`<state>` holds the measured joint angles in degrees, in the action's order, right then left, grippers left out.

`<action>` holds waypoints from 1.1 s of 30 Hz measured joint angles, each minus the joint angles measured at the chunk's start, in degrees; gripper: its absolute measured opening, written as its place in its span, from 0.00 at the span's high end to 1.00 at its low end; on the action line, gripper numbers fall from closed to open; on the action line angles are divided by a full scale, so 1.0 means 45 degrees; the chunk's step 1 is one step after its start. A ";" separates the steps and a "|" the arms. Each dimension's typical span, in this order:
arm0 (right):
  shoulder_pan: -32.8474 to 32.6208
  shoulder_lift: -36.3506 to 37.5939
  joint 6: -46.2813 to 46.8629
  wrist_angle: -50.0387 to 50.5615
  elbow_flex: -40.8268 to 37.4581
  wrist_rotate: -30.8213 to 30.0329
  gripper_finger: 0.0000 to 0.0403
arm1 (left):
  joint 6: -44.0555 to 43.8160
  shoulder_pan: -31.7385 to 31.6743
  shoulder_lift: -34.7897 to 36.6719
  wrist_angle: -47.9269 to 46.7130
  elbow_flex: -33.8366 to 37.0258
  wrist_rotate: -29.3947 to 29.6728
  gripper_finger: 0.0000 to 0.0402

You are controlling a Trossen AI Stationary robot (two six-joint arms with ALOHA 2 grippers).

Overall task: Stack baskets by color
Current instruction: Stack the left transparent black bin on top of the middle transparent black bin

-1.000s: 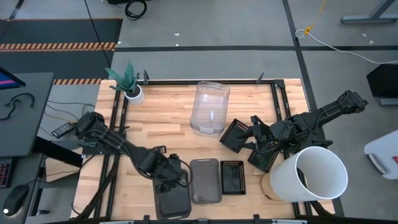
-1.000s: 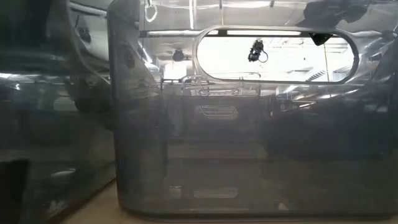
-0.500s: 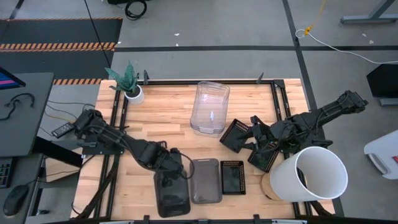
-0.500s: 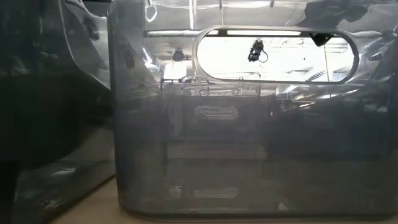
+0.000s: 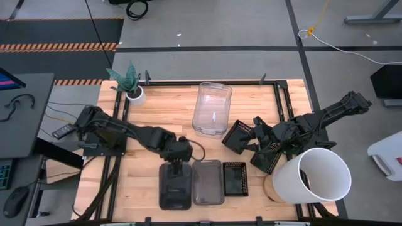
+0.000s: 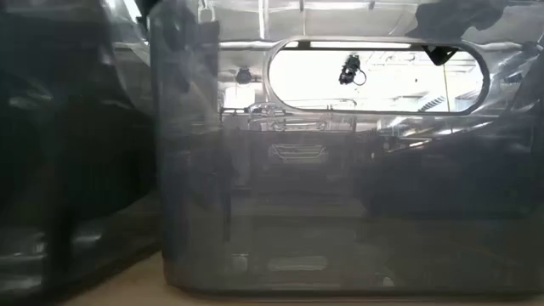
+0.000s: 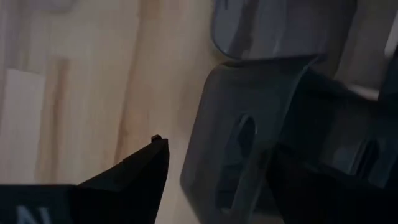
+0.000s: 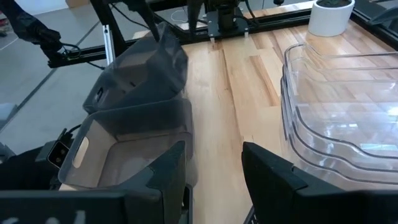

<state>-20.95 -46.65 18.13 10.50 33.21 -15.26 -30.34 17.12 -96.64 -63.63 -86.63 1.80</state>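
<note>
While left claw [image 5: 176,168] gapes open | dark-grey basket [image 5: 175,191] apparently upright, long axis front-to-back

The left gripper [image 5: 176,168] is seen opened over a smoky grey basket [image 5: 175,190]. A second grey basket [image 5: 207,182] is placed just beside it on the table [image 5: 163,116].

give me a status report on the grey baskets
Left gripper open above smoky dark-grey plastic basket. Second grey basket alongside. Right gripper open, idle by black mesh baskets. Nothing blocking.
</note>
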 joint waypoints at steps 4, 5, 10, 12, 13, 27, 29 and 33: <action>0.0000 0.0000 0.0179 0.0000 0.0000 -0.0002 0.60 | 0.0410 -0.0781 -0.0050 0.0615 0.0000 0.0073 0.39; 0.0000 0.0000 0.0179 0.0005 0.0000 -0.0007 0.60 | 0.0560 -0.0954 -0.0050 0.0938 0.0005 0.0279 0.40; 0.0000 0.0000 0.0067 0.0023 0.0000 -0.0017 0.60 | 0.1894 -0.1680 -0.0050 0.2567 0.0005 0.1264 0.45; 0.0000 0.0000 -0.0022 0.0005 0.0000 -0.0079 0.60 | 0.2321 -0.1895 -0.0050 0.2910 0.0003 0.1134 0.46; 0.0001 0.0000 -0.0026 0.0005 0.0000 -0.0129 0.60 | 0.2552 -0.2000 -0.0050 0.2945 0.0005 0.0987 0.47; 0.0034 0.0000 -0.0172 -0.0030 0.0000 -0.0385 0.60 | 0.2741 -0.2742 -0.0050 0.2178 0.0004 -0.0024 0.45; 0.0039 0.0000 -0.0280 -0.0069 0.0000 -0.0395 0.60 | 0.2555 -0.2594 -0.0050 0.1989 0.0001 -0.0042 0.42; 0.0103 0.0000 -0.0390 -0.0078 0.0000 -0.0386 0.60 | 0.2341 -0.2534 -0.0054 0.1438 0.0005 -0.0256 0.41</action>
<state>-20.49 -46.65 16.38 10.15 33.21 -17.00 -19.81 5.72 -96.88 -57.16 -86.61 0.65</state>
